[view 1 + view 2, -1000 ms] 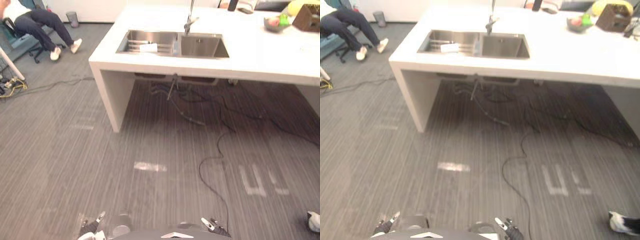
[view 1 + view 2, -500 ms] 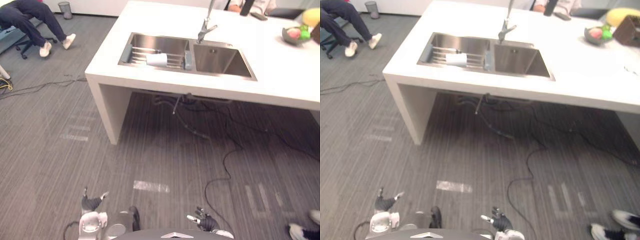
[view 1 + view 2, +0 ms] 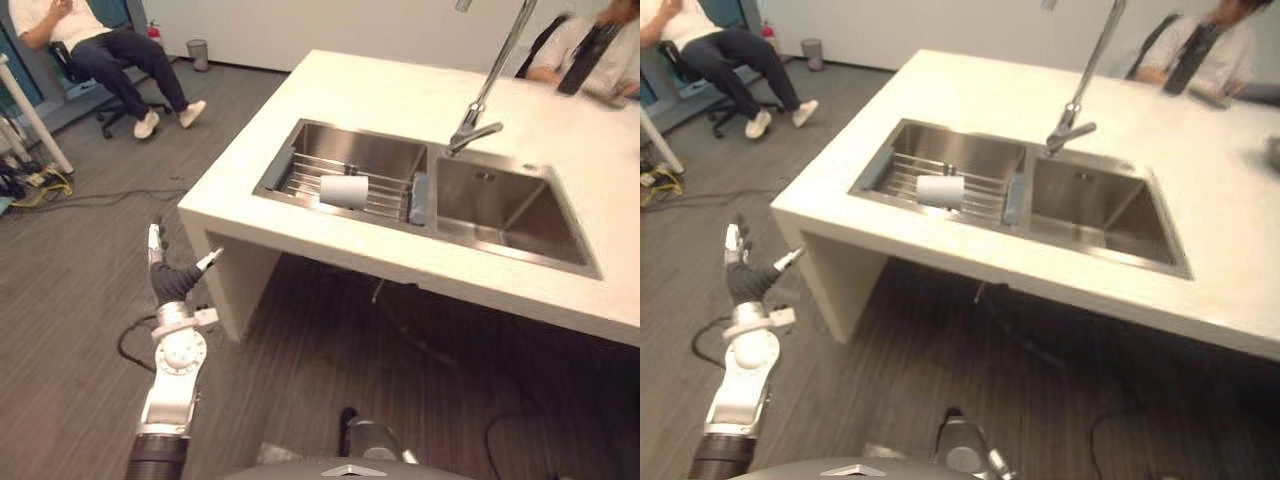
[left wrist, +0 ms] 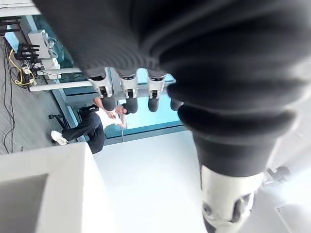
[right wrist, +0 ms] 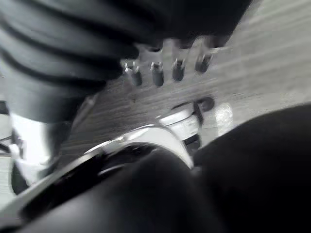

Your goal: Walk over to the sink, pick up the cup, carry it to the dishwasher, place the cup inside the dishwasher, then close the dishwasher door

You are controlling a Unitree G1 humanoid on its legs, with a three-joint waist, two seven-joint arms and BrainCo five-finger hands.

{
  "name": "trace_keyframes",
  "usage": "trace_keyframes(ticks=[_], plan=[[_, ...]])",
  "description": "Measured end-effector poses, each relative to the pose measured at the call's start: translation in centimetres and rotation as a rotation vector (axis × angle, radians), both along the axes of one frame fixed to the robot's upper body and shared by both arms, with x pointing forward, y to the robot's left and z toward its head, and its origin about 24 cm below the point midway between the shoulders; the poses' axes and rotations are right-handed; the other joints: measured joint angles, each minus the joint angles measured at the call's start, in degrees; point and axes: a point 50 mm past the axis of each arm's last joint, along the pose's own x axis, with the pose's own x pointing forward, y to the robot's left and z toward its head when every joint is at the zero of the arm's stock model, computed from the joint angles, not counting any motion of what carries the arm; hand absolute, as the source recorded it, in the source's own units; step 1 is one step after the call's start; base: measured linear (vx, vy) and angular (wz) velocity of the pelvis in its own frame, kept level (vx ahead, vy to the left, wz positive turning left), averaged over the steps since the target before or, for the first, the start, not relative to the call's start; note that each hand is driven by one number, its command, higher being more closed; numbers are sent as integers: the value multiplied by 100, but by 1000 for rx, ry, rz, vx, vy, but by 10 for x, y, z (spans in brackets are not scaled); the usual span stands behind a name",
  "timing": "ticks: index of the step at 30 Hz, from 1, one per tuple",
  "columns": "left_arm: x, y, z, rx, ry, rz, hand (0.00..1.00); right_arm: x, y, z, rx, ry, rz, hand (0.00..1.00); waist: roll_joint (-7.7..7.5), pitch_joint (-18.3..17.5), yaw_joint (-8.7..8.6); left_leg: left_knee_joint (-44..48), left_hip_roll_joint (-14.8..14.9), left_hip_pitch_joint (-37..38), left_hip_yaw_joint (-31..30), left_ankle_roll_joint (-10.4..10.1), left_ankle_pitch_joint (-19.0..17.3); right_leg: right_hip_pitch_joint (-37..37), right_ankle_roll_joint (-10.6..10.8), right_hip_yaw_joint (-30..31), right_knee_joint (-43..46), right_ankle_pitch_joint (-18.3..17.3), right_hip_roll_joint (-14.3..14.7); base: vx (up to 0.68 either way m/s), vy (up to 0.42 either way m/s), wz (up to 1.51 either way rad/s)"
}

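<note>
Bright even room light, glare on white counter (image 3: 380,90), deep shadow underneath

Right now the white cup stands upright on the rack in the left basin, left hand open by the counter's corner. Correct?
Not upright: the left eye view shows the cup lying on its side on the rack in the left basin. The left hand is open by the counter's corner.

My left arm (image 3: 170,385) stretches forward from the lower left, forearm angled upward. My left hand (image 3: 171,279) stands raised at its end, fingers straight, thumb splayed well apart, palm empty. My right hand (image 5: 156,73) shows blurred in its wrist view, fingers in a relaxed, straight row.
</note>
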Motion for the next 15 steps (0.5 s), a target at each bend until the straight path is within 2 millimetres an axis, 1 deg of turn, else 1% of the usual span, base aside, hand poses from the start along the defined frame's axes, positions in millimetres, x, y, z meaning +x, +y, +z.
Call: trace_keyframes(ticks=[1, 2, 3, 4, 5, 6, 7, 8, 9, 10, 11, 12, 13, 14, 15], plan=[[-2, -3, 11, -2, -49, -8, 0, 1, -2, -1, 10, 24, 22, 0, 49, -25, 14, 308, 112, -94, 10, -3, 174, 44, -24, -68, 121, -278, 65, 413, -331, 7], [-3, -4, 17, 0, -78, -8, 0, 1, -2, -1, 16, 32, 27, 0, 57, -24, -6, 651, 180, -204, -8, -21, 262, 123, -55, -110, 116, -360, 109, 440, -407, 20], [-7, -5, 32, 6, -147, -11, 0, -1, -2, -2, 28, 55, 32, 0, 64, -15, 12, 1684, 380, -660, -31, -2, 552, 342, -105, -175, 62, -515, 231, 349, -331, 21], [-11, -6, 46, 9, -213, -18, 0, -4, -5, -2, 32, 81, 41, 0, 48, 9, 49, 2912, 657, -1230, -130, -28, 826, 644, -213, -245, -144, -628, 374, 403, -348, 13], [-13, -6, 51, 12, -240, -23, 0, -6, -7, -2, 31, 95, 44, 0, 84, -3, 80, 3348, 783, -1451, -112, -47, 798, 815, -243, -282, -273, -639, 446, 255, -177, 2], [-15, -7, 55, 19, -267, -29, 0, -8, -9, -2, 33, 110, 48, 0, 104, -28, 114, 3650, 905, -1662, 33, 10, 699, 1069, -281, -328, -474, -639, 503, 311, -185, -6], [-16, -7, 58, 46, -285, -36, 0, -10, -9, -2, 34, 128, 55, 0, 96, -56, 152, 3571, 935, -1769, 223, 69, 574, 1309, -307, -322, -696, -614, 511, 306, -142, -12], [-17, -13, 62, 108, -300, -86, 0, -11, -10, -3, 33, 147, 68, 0, 88, -65, 177, 2727, 830, -1830, 474, 179, 452, 1609, -306, -297, -1069, -498, 493, 303, -114, -13], [-17, -17, 64, 136, -306, -112, 0, -11, -10, -3, 34, 151, 69, 0, 92, -69, 176, 2217, 734, -1831, 506, 205, 460, 1663, -260, -292, -1188, -431, 484, 278, -49, -12], [-17, -24, 68, 179, -316, -165, 0, -11, -11, -3, 29, 156, 75, 0, 109, -84, 172, 1320, 547, -1809, 479, 199, 610, 1699, -226, -272, -1338, -357, 473, 328, 59, -7], [-13, -39, 72, 237, -320, -270, 0, -13, -15, -4, 18, 172, 63, 0, 213, -147, 134, -34, 300, -1773, 393, 186, 1451, 1681, -167, -258, -1454, -312, 494, 273, 68, -7], [-11, -43, 72, 265, -313, -303, 0, -11, -16, -4, 11, 170, 50, 0, 222, -161, 105, -292, 231, -1711, 380, 66, 1536, 1671, -156, -221, -1482, -308, 498, 291, 95, -7], [-8, -49, 70, 312, -282, -368, 0, -11, -14, -5, 7, 182, 41, 0, 91, -208, 32, -770, 42, -1476, 473, 113, 1822, 1686, -109, -135, -1558, -281, 354, 201, 48, -12], [-6, -52, 69, 335, -270, -402, 0, -12, -12, -6, 9, 189, 35, 0, 44, -221, 24, -1002, -16, -1360, 495, 121, 1892, 1703, -99, -117, -1629, -275, 326, 263, 88, -19], [-1, -59, 66, 414, -237, -470, 0, -9, -12, -6, 3, 187, 29, 0, 17, -208, 2, -1321, -70, -1158, 554, 142, 1928, 1777, -53, -58, -1751, -247, 302, 182, 88, -26]])
